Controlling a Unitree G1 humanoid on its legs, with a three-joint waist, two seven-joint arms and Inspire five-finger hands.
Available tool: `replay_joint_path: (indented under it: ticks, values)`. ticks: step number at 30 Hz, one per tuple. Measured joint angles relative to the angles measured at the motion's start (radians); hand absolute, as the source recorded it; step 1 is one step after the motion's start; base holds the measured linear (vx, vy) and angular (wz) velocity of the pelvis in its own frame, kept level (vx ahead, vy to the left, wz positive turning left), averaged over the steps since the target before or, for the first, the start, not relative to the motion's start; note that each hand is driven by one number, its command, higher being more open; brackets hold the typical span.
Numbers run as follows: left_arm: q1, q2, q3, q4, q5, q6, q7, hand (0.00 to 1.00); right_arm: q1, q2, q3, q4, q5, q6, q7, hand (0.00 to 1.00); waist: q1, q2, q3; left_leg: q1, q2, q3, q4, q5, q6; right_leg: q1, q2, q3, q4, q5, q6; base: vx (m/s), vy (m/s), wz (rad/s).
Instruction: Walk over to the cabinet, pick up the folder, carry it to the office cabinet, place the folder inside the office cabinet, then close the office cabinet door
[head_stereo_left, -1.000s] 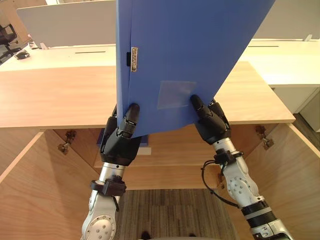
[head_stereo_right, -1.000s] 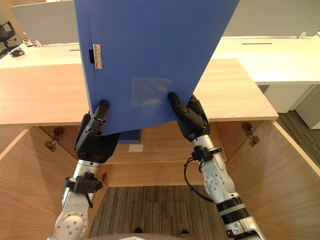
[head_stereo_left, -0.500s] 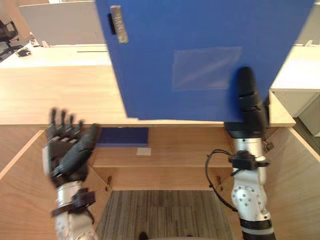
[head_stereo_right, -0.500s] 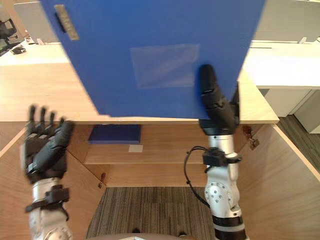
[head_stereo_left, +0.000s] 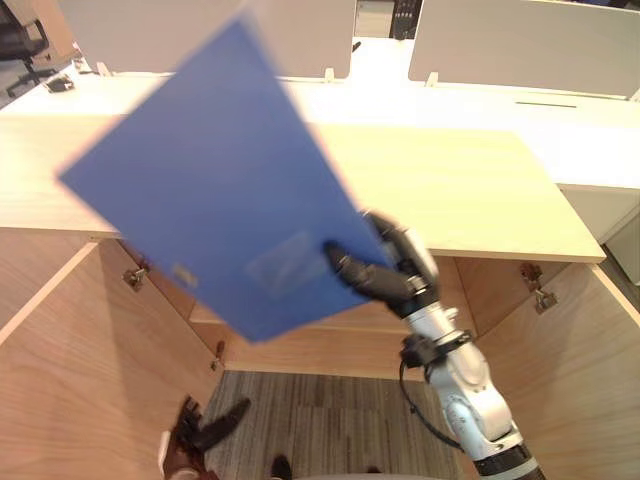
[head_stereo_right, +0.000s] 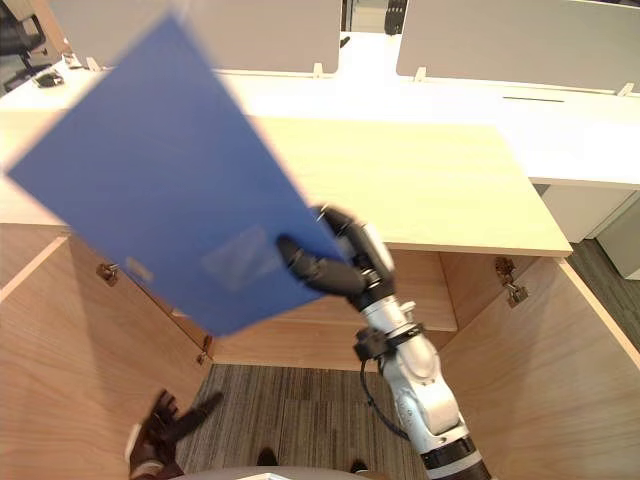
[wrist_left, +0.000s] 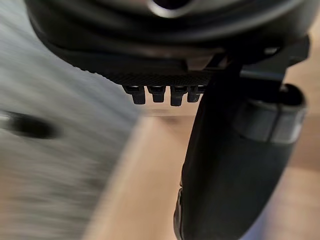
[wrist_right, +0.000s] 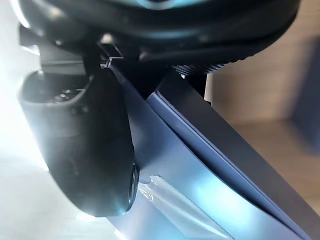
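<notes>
Right robot hand (head_stereo_left: 385, 275) pinches the tilted folder (head_stereo_left: 210, 190) before the cabinet (head_stereo_left: 490, 295); left robot hand (head_stereo_left: 205, 432) hangs relaxed. Next, slide it inside.

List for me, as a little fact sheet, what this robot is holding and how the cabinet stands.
Held thing: blue folder, tilted, in the air before the cabinet
Holding hand: right hand, thumb on the folder's face
Other hand: left hand, low by the floor, open, holding nothing
Cabinet: wooden cabinet, both doors open
Folder inside: not yet
</notes>
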Motion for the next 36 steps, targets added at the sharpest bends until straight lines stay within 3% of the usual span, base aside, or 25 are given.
replay_joint_path:
  ticks: [2,4,8,11,15,18,23,28,36]
  values:
    - [-0.058,0.025,-0.007,0.103,0.034,0.004,0.001,1.00,-0.036,-0.019,0.059,0.095,-0.065,0.007,0.001,0.00,0.006,-0.007,0.066,-0.048,0.005,0.004,0.054,-0.013,-0.002,-0.042,0.005,0.010,0.034,0.000,-0.001,-0.09,-0.011,-0.12]
    - [-0.140,0.052,-0.015,0.152,0.065,0.003,0.003,1.00,-0.131,-0.036,0.088,0.207,-0.138,0.030,-0.002,0.00,0.011,0.010,0.174,-0.177,0.022,0.005,0.212,-0.067,0.000,-0.136,0.008,0.021,0.109,-0.006,-0.010,-0.18,-0.003,-0.10]
    - [-0.243,0.057,-0.026,0.164,0.060,-0.009,0.016,1.00,-0.231,-0.048,0.087,0.324,-0.225,0.065,-0.038,0.00,0.016,0.066,0.303,-0.331,0.049,0.009,0.383,-0.126,-0.002,-0.290,0.014,0.042,0.258,-0.041,-0.017,-0.19,0.024,-0.13]
    - [-0.312,0.063,-0.049,0.161,0.053,-0.023,0.023,1.00,-0.265,-0.027,0.032,0.328,-0.234,0.065,-0.070,0.00,0.015,0.083,0.360,-0.474,0.064,0.013,0.513,-0.159,-0.001,-0.458,0.008,0.057,0.423,-0.093,-0.021,-0.19,0.006,-0.13]
    - [-0.375,0.049,-0.065,0.132,0.046,-0.035,0.030,1.00,-0.313,0.051,-0.082,0.337,-0.172,0.065,-0.131,0.00,0.017,0.094,0.384,-0.624,0.087,0.013,0.658,-0.213,-0.001,-0.622,-0.001,0.070,0.593,-0.160,-0.019,-0.14,-0.022,-0.05]
    - [-0.410,0.037,-0.070,0.053,0.027,-0.035,0.036,1.00,-0.400,0.118,-0.205,0.319,0.008,0.061,-0.207,0.00,0.023,0.101,0.391,-0.765,0.104,0.009,0.769,-0.247,0.006,-0.768,-0.002,0.074,0.711,-0.199,-0.020,-0.10,-0.036,0.00]
    - [-0.445,-0.004,-0.084,-0.053,-0.022,-0.042,0.066,1.00,-0.542,0.141,-0.367,0.235,0.246,-0.046,-0.337,0.00,0.045,0.108,0.420,-0.894,0.113,-0.013,0.872,-0.260,0.006,-0.894,-0.009,0.072,0.832,-0.235,-0.038,-0.04,-0.035,0.08]
    - [-0.445,-0.022,-0.085,-0.110,-0.029,-0.040,0.071,1.00,-0.652,0.163,-0.437,0.226,0.315,-0.101,-0.421,0.00,0.058,0.108,0.424,-0.924,0.119,-0.015,0.879,-0.261,0.005,-0.924,-0.008,0.068,0.841,-0.240,-0.042,0.02,-0.034,0.00]
    - [-0.444,-0.038,-0.085,-0.147,-0.053,-0.039,0.120,1.00,-0.878,0.220,-0.510,0.393,0.421,-0.103,-0.561,0.00,0.076,0.108,0.424,-0.945,0.123,-0.019,0.888,-0.262,0.003,-0.939,-0.006,0.063,0.839,-0.240,-0.042,0.00,-0.004,0.00]
